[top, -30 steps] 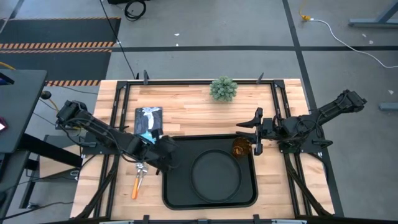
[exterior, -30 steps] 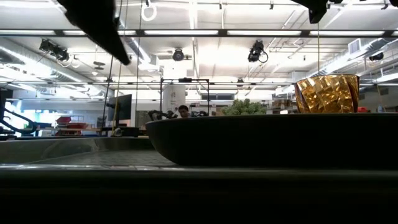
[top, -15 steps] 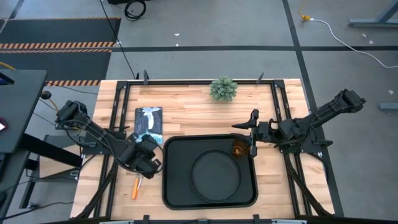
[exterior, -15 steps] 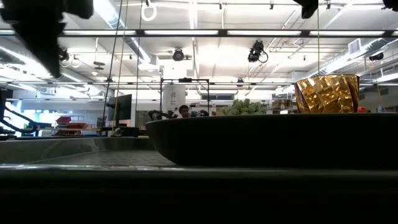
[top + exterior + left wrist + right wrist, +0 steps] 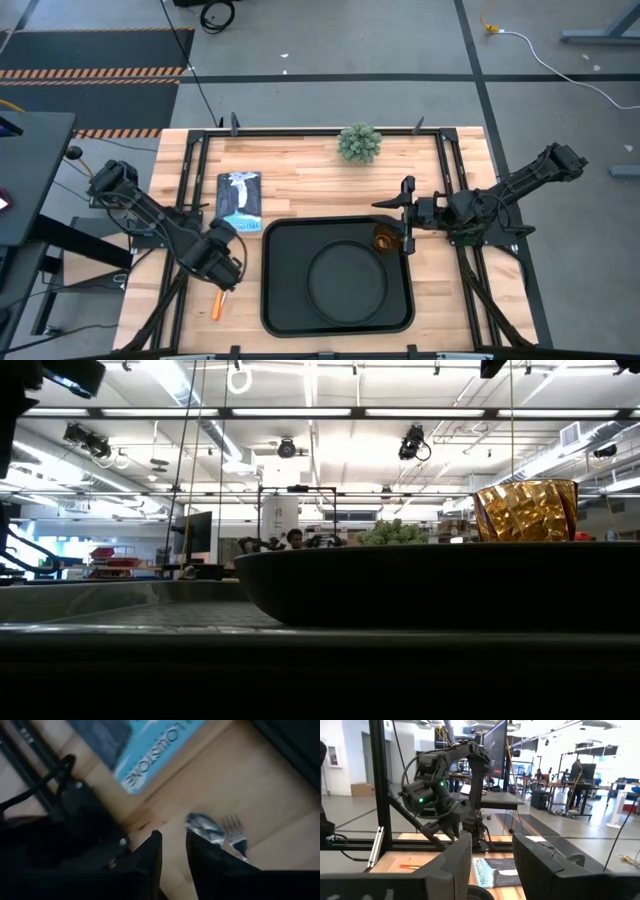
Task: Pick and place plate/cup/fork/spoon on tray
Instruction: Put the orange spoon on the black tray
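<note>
The black tray (image 5: 275, 300) lies at the table's near middle. The round black plate (image 5: 347, 280) rests flat in it, and the amber cup (image 5: 385, 240) (image 5: 525, 510) stands upright in its far right corner. The spoon (image 5: 202, 826) and the fork (image 5: 235, 834) lie side by side on the wood left of the tray; an orange handle (image 5: 216, 303) shows there. My left gripper (image 5: 224, 275) (image 5: 172, 850) hovers open over their heads, touching nothing. My right gripper (image 5: 404, 215) (image 5: 492, 855) is open and empty well above and a little beyond the cup.
A blue-and-dark book (image 5: 239, 195) lies on the table behind the fork and spoon. A small green plant (image 5: 359, 142) stands at the far edge. Black frame rails (image 5: 190, 170) run along both table sides. Bare wood shows right of the tray.
My left gripper has gone from over the tray's left rim toward the table's left and near edges and now stands over the fork and spoon. The plate, the cup and the tray have stayed where they were.
</note>
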Tool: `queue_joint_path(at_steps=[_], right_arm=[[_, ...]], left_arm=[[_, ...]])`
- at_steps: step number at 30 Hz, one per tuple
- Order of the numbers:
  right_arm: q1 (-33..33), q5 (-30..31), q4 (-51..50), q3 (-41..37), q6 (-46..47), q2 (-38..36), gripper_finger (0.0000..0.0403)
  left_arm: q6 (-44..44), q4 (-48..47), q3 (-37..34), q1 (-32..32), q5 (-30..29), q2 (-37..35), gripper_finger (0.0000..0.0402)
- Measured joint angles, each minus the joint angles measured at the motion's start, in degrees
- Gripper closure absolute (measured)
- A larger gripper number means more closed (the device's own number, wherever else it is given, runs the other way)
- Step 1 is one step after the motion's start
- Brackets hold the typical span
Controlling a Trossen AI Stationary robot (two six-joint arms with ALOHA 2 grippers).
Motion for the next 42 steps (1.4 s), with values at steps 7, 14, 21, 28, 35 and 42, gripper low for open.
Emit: queue_joint_path(at_steps=[7, 14, 21, 28, 35, 42], right_arm=[[0.02, -2.33, 0.03, 0.0, 0.19, -0.11, 0.0254], [0.04, -2.73, -0.18, 0.0, 0.18, -0.02, 0.0254], [0.04, -2.75, -0.42, 0.0, -0.84, -0.02, 0.0254], [-0.4, -2.78, 0.79, 0.0, -2.27, -0.11, 0.0254], [-1.34, -2.79, 2.92, 0.0, -2.23, -0.12, 0.0254], [-1.66, -2.95, 2.81, 0.0, -2.16, -0.13, 0.0254]], left_arm=[[-4.92, -0.02, 0.02, -1.67, 4.38, -2.23, 0.0308], [-5.88, 1.7, -0.17, -3.23, 7.11, -1.84, 0.0308], [-5.61, 5.37, -3.03, -3.22, 1.08, 0.54, 0.0308], [-8.12, 8.2, -3.32, -2.77, 0.82, 2.46, 0.0308], [-9.07, 8.48, -3.32, -3.25, 0.7, 3.92, 0.0308], [-10.79, 8.99, -3.32, -3.23, 0.72, 3.92, 0.0308]])
